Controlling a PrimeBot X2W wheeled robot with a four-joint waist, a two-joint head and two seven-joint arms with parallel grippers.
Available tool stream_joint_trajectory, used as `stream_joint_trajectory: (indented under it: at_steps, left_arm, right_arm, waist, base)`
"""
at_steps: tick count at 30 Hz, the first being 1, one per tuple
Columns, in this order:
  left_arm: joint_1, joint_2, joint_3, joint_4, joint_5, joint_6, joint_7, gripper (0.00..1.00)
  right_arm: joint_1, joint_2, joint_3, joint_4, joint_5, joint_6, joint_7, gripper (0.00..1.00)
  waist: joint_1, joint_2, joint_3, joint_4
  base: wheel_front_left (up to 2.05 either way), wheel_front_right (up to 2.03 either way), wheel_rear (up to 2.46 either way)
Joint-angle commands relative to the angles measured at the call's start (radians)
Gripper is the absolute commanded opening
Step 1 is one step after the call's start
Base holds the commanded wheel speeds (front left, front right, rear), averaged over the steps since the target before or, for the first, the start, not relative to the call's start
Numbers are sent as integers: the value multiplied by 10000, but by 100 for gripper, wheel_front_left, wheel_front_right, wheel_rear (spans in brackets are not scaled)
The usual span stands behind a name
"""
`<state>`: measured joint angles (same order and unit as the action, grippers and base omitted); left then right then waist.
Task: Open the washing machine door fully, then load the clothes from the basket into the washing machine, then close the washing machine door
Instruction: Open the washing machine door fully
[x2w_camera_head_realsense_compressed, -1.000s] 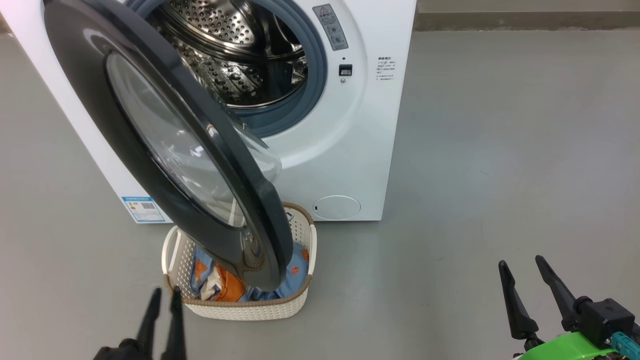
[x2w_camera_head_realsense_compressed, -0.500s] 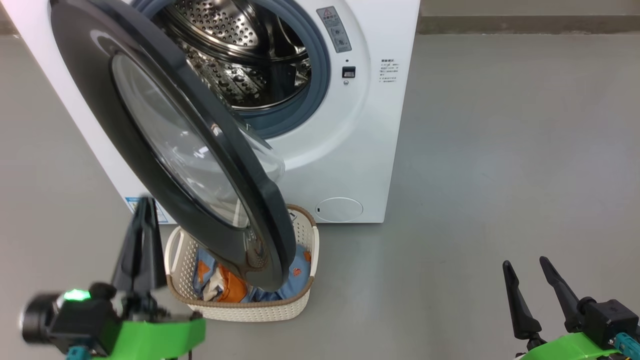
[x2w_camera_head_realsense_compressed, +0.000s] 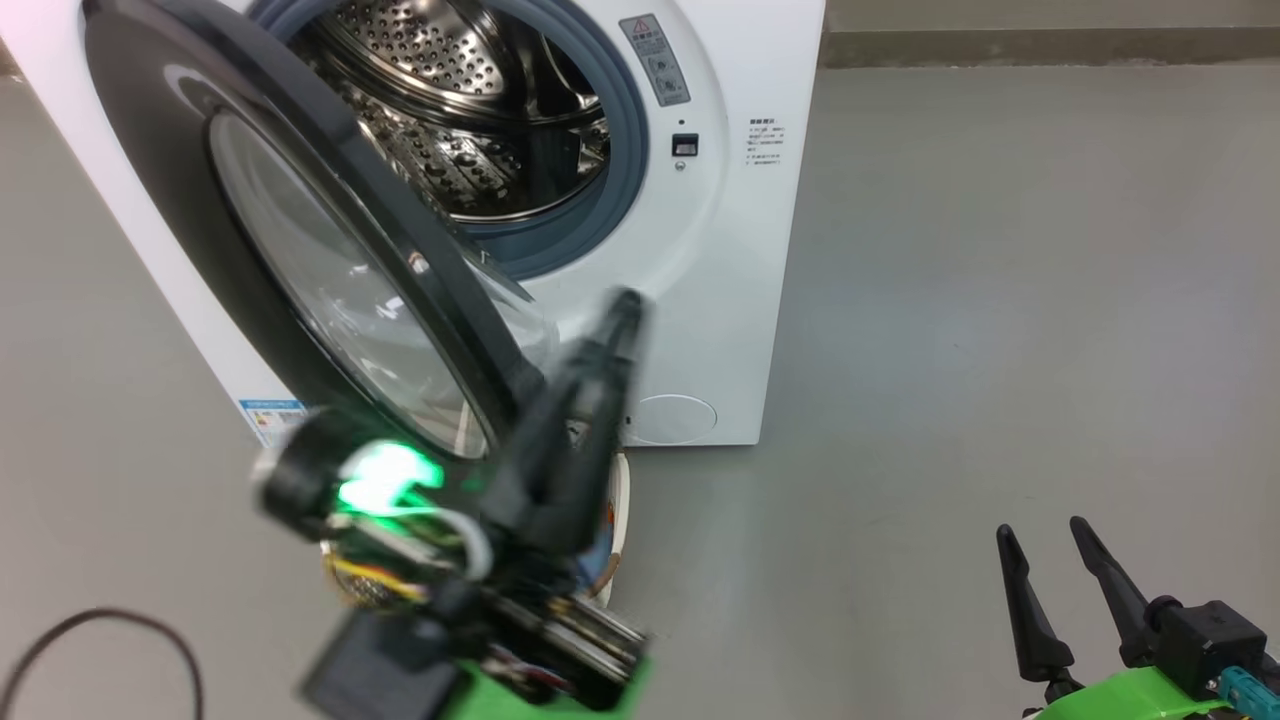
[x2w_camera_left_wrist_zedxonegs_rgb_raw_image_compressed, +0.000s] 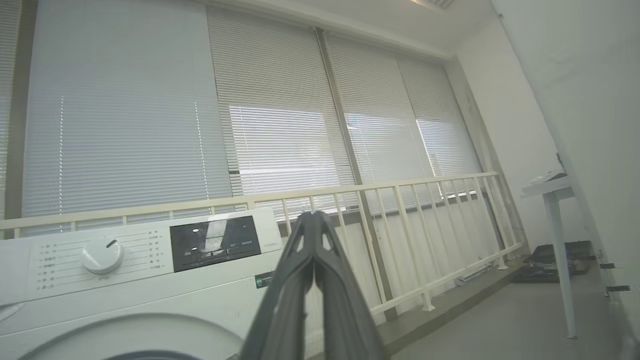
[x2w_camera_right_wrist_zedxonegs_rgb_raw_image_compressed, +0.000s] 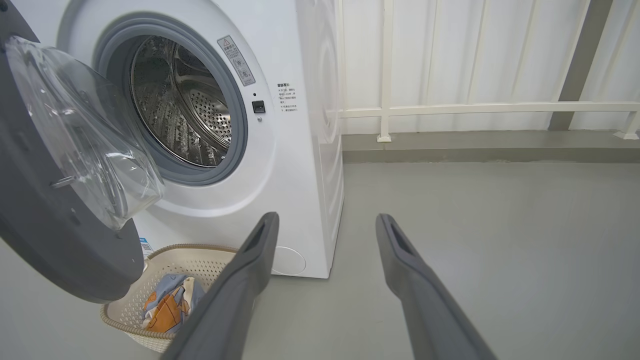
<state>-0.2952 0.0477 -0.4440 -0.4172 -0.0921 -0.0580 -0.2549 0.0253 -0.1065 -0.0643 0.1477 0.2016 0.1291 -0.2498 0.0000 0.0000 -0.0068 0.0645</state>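
- Whereas a second ago my left hand (x2w_camera_head_realsense_compressed: 622, 312) sat low beneath the washing machine door (x2w_camera_head_realsense_compressed: 330, 300) with its fingers slightly parted, it is now raised in front of that door's lower free edge, blurred with motion.
- Its fingers are now pressed together, pinching nothing. Whether they touch the door cannot be told.
- The door itself has kept the same half-open angle, swung out from the washing machine (x2w_camera_head_realsense_compressed: 740, 300).
- Directly below the door's lower edge stands the basket (x2w_camera_right_wrist_zedxonegs_rgb_raw_image_compressed: 125, 320). The clothes (x2w_camera_right_wrist_zedxonegs_rgb_raw_image_compressed: 167, 302) lie inside it, untouched.
- Well to the right of the door, my right hand (x2w_camera_head_realsense_compressed: 1040, 528) remains low, spread and empty.
- Assessment: the first step is still in hand. The closed left hand is likely set to work as a pusher against the door's free edge and swing it wider.
- Assessment: loading should wait, since the door overhangs the basket and blocks a clean reach from above.
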Motion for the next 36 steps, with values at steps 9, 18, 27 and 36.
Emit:
stream_joint_trajectory:
  at_steps: [9, 18, 27, 36]
  left_arm:
    - [-751, 29, -2328, 1745, -1475, 516, 1, 0]
    - [-1569, 27, -3008, 3799, -2367, 1590, -63, 0]
    - [-1523, 27, -2494, 4273, -2569, 2503, -67, 0]
    - [-1375, 26, -2416, 5155, -2608, 2256, -67, 0]
  right_arm:
    - [-347, -248, 539, -99, 177, 16, -120, 100]
    - [-626, -664, 574, -115, 339, 16, -120, 100]
    - [-786, -964, 595, -139, 514, 16, -120, 100]
    - [-839, -938, 730, -58, 607, 16, -120, 100]
  waist:
    - [0, 0, 308, -225]
    - [0, 0, 1287, -104]
    - [0, 0, 1795, 213]
    - [0, 0, 1741, 399]
  base:
    - [0, 0, 0]
    - [0, 0, 0]
    - [0, 0, 0]
    - [0, 0, 0]
